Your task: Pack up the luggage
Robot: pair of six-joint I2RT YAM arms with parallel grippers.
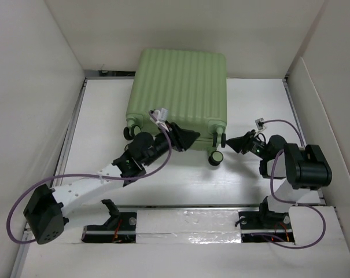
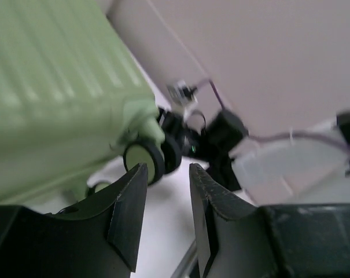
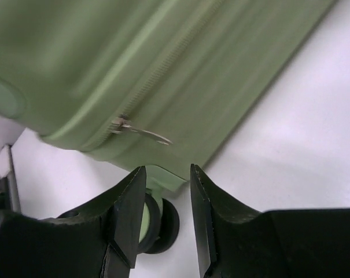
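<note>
The luggage [image 1: 180, 87], a pale green ribbed suitcase, lies shut and flat at the back middle of the white table, its black wheels [image 1: 215, 156] toward me. My left gripper [image 1: 193, 138] sits at its near edge, open and holding nothing. In the left wrist view the luggage [image 2: 47, 87] fills the upper left, with a wheel [image 2: 143, 157] just beyond the left gripper [image 2: 168, 168]. My right gripper [image 1: 231, 142] is open beside the near right corner. In the right wrist view a metal zipper pull [image 3: 143, 132] hangs from the luggage [image 3: 163, 58] above the right gripper [image 3: 167, 168], and a wheel [image 3: 157, 223] shows behind its left finger.
Tall white walls [image 1: 30, 116] close in the table [image 1: 105, 116] on the left, back and right. Metal rails run along the table's sides. Purple cables [image 1: 163, 165] loop off both wrists. The right arm [image 2: 221, 136] shows in the left wrist view past the wheel.
</note>
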